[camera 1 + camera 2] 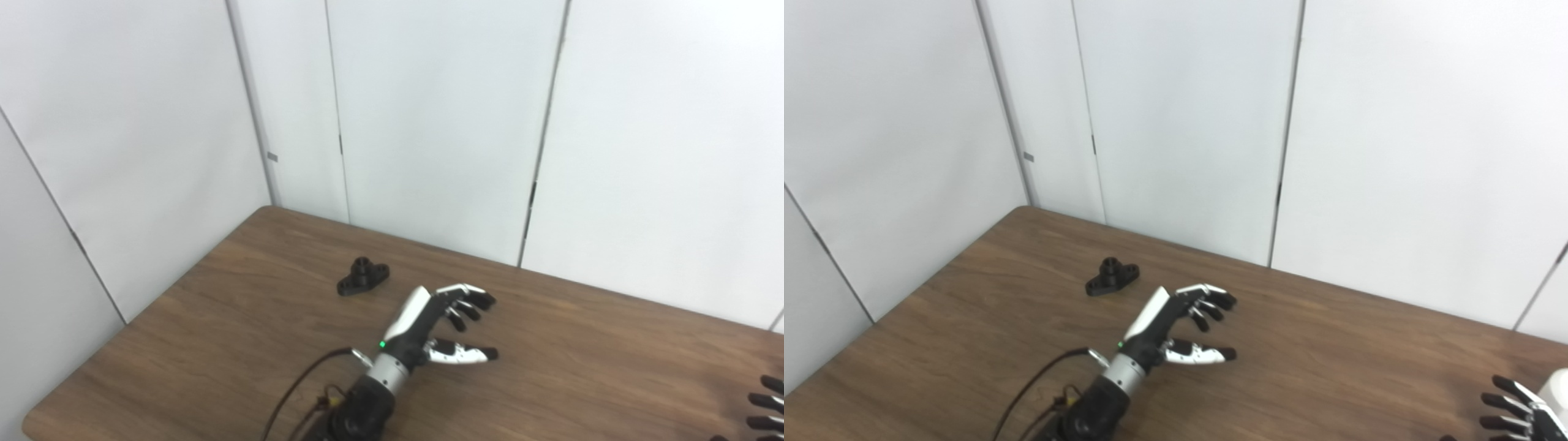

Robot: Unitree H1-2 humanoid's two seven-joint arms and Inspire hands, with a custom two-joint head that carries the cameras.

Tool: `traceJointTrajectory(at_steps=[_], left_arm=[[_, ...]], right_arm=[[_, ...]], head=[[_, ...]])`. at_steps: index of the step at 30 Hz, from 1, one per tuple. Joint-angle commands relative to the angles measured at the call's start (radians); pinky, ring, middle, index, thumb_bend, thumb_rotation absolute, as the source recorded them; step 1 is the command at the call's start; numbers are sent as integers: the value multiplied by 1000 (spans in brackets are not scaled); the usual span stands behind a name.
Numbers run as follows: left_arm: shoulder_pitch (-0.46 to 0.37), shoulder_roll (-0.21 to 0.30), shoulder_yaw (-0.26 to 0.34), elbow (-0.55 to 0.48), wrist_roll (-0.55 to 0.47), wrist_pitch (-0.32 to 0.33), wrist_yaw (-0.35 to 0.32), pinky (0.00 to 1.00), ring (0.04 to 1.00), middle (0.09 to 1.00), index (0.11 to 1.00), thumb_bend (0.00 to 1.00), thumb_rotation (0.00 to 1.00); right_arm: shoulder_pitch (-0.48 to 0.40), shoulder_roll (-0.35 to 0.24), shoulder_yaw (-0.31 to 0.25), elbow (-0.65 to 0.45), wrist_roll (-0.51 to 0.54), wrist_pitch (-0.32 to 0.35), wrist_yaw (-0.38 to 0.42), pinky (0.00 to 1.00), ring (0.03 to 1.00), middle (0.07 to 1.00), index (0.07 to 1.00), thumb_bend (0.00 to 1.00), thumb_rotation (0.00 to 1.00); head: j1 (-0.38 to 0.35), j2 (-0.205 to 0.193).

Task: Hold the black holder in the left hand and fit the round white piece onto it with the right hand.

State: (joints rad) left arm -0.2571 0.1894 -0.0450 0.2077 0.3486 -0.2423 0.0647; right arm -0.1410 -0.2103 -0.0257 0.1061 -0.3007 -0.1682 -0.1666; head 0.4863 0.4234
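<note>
Wood-grain laminate in dark brown covers the table [551, 367], whose rounded far-left corner is tucked into a corner formed by plain white wall panels [441, 122]. The panels are divided by thin dark vertical seams, and a small grey tab is seen on one seam at the left. No brand, label or readable writing can be made out anywhere; only a small green light is lit at the wrist of the left hand [438, 327].

The black holder [363, 277] is found lying flat on the table towards the far-left corner, its short round collar pointing up. It is touched by nothing.

The left hand is held over the middle of the table, near the holder but apart from it, with fingers spread and loosely curled and the thumb out to the side; nothing is grasped.

The right hand [1516, 410] is cut off at the lower right edge. Its dark fingertips are seen splayed apart, and a white rounded object [1557, 386] is seen just beside it at the picture's edge; whether it is touched cannot be told.
</note>
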Motion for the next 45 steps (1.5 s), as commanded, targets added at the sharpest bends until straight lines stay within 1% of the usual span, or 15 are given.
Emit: traceJointTrajectory(at_steps=[1,4,7,11,15,17,21,25,28,30,32,35,38,40,45], left_arm=[[-37,25,10,-55,3,9,-2,511,640,702,681,809,55],[-41,60,13,-82,32,33,-6,540,660,710,688,802,110],[-45,87,22,-108,74,81,3,605,745,748,686,834,172],[-50,113,45,-142,102,134,16,673,795,788,688,855,151],[-62,153,68,-145,121,141,24,754,826,813,715,828,154],[-70,172,80,-149,126,151,25,757,831,821,719,823,166],[-85,193,104,-135,127,152,42,715,830,825,719,833,177],[-94,209,113,-124,177,154,82,705,824,824,719,834,186],[-95,213,135,-130,178,182,92,728,841,835,722,842,183],[-97,218,147,-129,172,191,95,720,852,843,727,846,168],[-100,235,157,-122,170,193,93,741,873,854,732,844,162],[-106,270,163,-97,178,188,96,776,894,871,742,849,200],[-111,286,170,-97,190,228,101,831,928,887,746,877,216],[-118,293,171,-94,211,260,114,840,946,896,743,896,236],[-133,328,165,-71,256,290,134,850,985,915,734,930,246]], right_arm=[[-25,-17,-10,-13,-4,-34,-6,501,604,702,774,512,9],[-25,-16,-11,-23,-3,-23,-4,497,602,700,768,516,1],[-26,-19,-9,-24,-9,-22,-4,501,606,702,769,513,0],[-28,-20,-8,-28,-5,-16,1,490,598,703,769,507,0],[-31,-17,-8,-31,-6,-8,4,489,599,701,768,503,23],[-33,-17,-9,-26,-5,-13,3,494,603,700,765,505,25],[-32,-20,-10,-20,-6,-24,1,493,602,700,765,505,21],[-32,-16,-10,-13,-5,-33,-4,477,596,695,759,513,20],[-26,-16,-9,-22,-7,-27,-2,481,597,698,761,512,12],[-23,-18,-9,-28,-7,-21,1,490,601,702,764,508,2],[-21,-19,-11,-35,-1,-14,6,494,603,706,768,505,0],[-21,-20,-12,-36,0,-15,7,493,602,708,770,501,0],[-21,-21,-12,-35,-6,-13,6,496,604,708,773,497,19],[-23,-22,-14,-31,-4,-13,6,493,603,709,772,496,25],[-26,-25,-18,-35,-3,-7,8,503,610,714,772,499,3]], head=[[-1,0],[1,1],[1,1],[5,2],[5,-2],[5,-2],[7,-8],[7,-8],[5,-7],[4,-6],[9,-3],[11,-3],[14,0],[14,0],[13,8]])
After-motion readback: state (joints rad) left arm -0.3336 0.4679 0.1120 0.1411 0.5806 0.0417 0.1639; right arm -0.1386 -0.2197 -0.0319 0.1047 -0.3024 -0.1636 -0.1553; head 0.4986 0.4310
